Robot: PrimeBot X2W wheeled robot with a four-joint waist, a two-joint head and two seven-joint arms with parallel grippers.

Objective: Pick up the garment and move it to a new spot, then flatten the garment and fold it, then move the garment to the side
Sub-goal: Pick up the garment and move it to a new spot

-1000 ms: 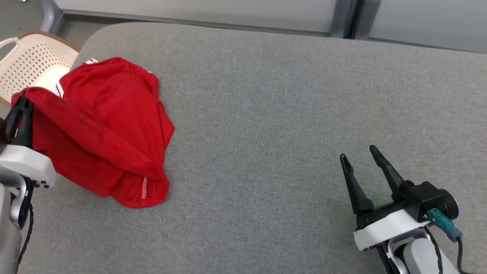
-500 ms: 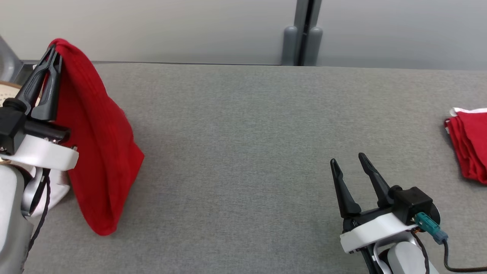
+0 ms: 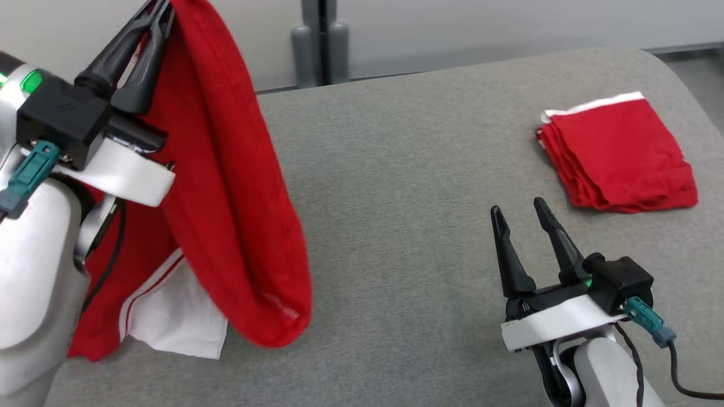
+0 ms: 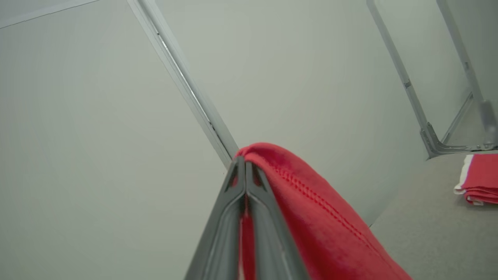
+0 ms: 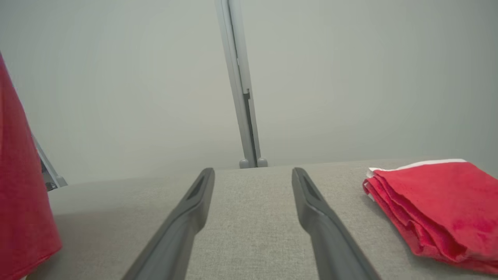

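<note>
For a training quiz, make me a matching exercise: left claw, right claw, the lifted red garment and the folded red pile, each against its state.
1. left claw
2. right claw
3. lifted garment
4. folded pile

A. open, empty
B. lying on the grey table
C. shut on the lifted garment
D. dangling from a claw

Pairs: 1-C, 2-A, 3-D, 4-B

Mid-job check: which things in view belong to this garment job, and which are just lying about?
In the job: red garment, hanging from the shut left gripper; open right gripper; grey table to lay it on.
Lying about: folded red stack at the table's right end; grey post behind the table.
</note>
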